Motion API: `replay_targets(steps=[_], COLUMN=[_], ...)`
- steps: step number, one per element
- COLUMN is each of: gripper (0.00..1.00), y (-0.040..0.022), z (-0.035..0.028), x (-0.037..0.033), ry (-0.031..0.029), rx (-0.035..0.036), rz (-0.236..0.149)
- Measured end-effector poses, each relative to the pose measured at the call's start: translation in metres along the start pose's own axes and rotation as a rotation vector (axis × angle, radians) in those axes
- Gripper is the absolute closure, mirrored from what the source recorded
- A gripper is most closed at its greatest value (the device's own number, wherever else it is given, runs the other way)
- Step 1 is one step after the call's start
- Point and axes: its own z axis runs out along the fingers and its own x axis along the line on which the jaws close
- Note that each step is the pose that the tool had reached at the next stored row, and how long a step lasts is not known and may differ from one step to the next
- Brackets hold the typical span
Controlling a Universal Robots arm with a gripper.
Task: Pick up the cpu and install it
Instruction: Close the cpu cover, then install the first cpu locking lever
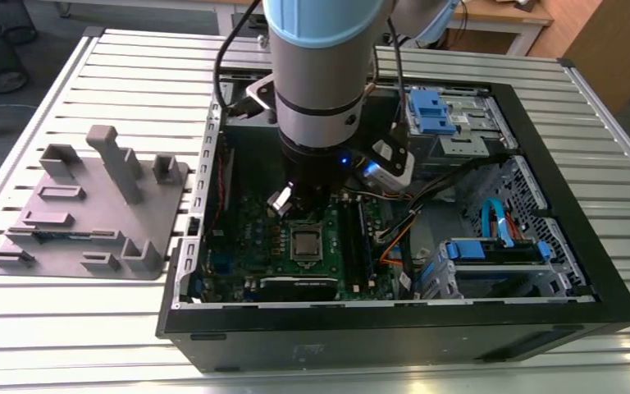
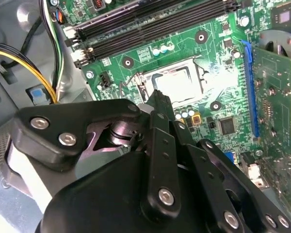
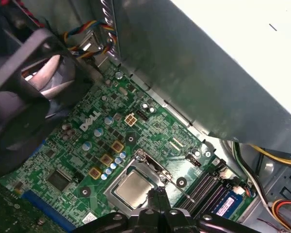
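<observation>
The cpu (image 3: 132,187) is a small silvery square lying flat inside its socket frame (image 3: 150,165) on the green motherboard (image 3: 102,141). It is also visible in the exterior view as the cpu (image 1: 306,243) and in the second wrist view as the cpu (image 2: 177,83). My gripper (image 2: 160,98) hangs just above the socket's edge, fingers together and holding nothing. In the first wrist view the gripper (image 3: 156,193) has its tips right beside the chip's corner.
The open computer case (image 1: 577,271) lies on a slatted metal table. A grey plastic tray (image 1: 85,205) with upright posts sits at the exterior view's left. Memory slots (image 2: 150,24), an expansion card (image 2: 276,111), a black fan (image 3: 24,97) and cable bundles (image 2: 19,53) surround the socket.
</observation>
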Motion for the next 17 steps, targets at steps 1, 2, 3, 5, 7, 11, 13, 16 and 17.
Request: replay_targets(steps=[1, 2, 3, 5, 7, 11, 13, 16, 17], gripper=[0.89, 0.89, 0.89, 0.89, 0.89, 0.89, 0.89, 0.89, 0.89], y=[0.0, 0.0002, 0.0004, 0.0004, 0.0004, 0.0004, 0.0004, 0.0006, 0.0006], z=[0.0, 0.0, 0.0, 0.0, 0.0, 0.0, 0.0, -0.0047, -0.0084], x=[0.0001, 0.0003, 0.0005, 0.0005, 0.0005, 0.0006, 0.0006, 0.0, -0.0003], ry=[-0.0001, -0.0002, -0.0002, -0.0003, -0.0003, -0.0003, -0.0003, -0.0003, -0.0003], rx=[0.0002, 0.0003, 0.0004, 0.0003, 0.0004, 0.0003, 0.0004, 0.0004, 0.0004], rz=[0.0, 0.0, 0.0, 0.0, 0.0, 0.0, 0.0, 0.0, 0.0])
